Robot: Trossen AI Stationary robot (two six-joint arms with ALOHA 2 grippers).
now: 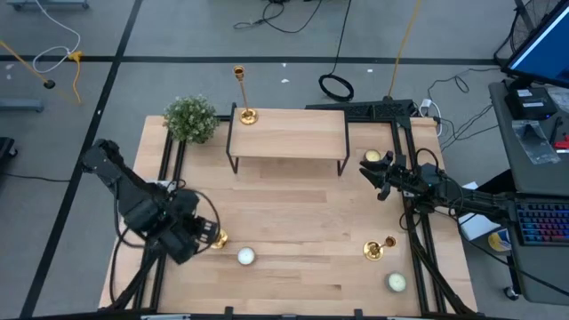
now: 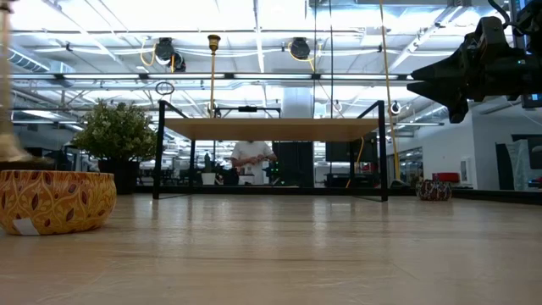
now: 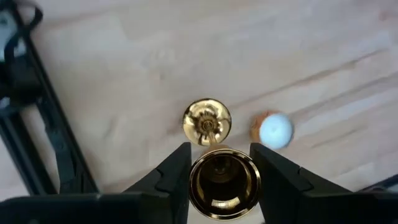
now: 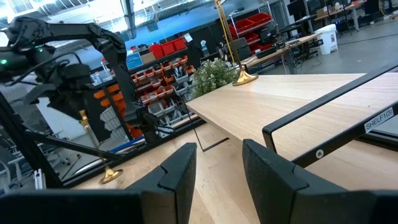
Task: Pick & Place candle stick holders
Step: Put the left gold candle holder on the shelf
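My left gripper [image 1: 206,235] is at the table's near left, pointing down and shut on a gold candle stick holder [image 3: 206,122]. Its round base hangs under the fingers. A tall gold holder [image 1: 240,92] stands by its base on the far left corner of the wooden shelf [image 1: 289,135]. A short gold holder [image 1: 377,249] rests on the table at the near right. My right gripper [image 1: 372,172] hovers level at the shelf's right end, open, with nothing between its fingers [image 4: 219,163]. My left gripper pinches the holder's small top cup [image 3: 198,180] between its two fingers, one on each side. The fingers come from above, pointing down. The holder hangs upright below them, and its base [image 2: 17,159] looks lifted a little off the table.
A white candle in a patterned cup [image 1: 246,257] sits just right of the held holder. A pale-green candle [image 1: 396,283] is at the near right corner and another candle [image 1: 373,156] is by my right gripper. A bushy plant [image 1: 191,118] stands far left. Bare wood lies mid-table.
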